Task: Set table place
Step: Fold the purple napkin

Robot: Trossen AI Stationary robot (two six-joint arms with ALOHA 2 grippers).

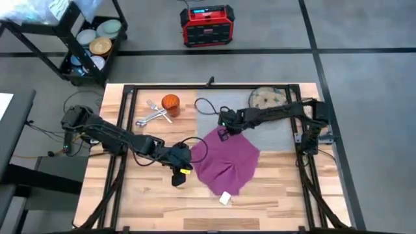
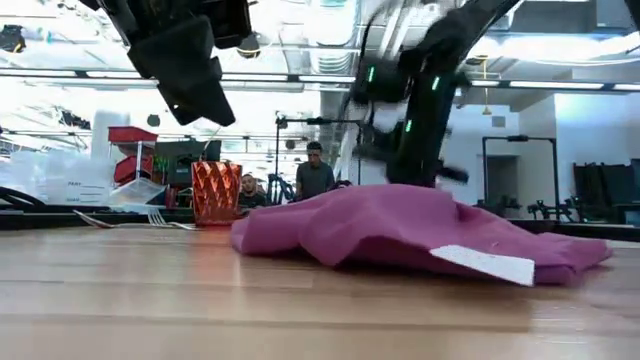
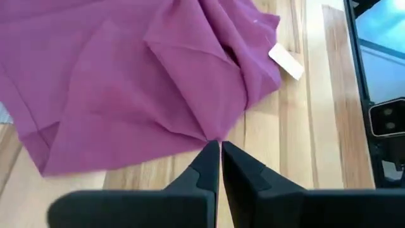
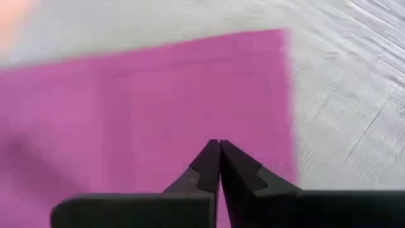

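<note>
My bench point(image 1: 149, 195) of light wooden planks carries a grey mat point(image 1: 276, 133) toward its far right corner. A magenta napkin point(image 1: 227, 162) lies crumpled mid-bench, overlapping the mat's near-left corner. An orange cup point(image 1: 170, 104) and steel cutlery point(image 1: 153, 116) sit near the far-left edge.

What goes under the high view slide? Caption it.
Both pincers, left and right, at the left and far edges of the crumpled magenta cloth napkin on the light wooden plank table.

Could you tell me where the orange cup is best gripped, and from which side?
Probably across the rim of the orange cup, coming from above: it stands upright, and the cutlery lies close beside it, crowding a side approach.
</note>
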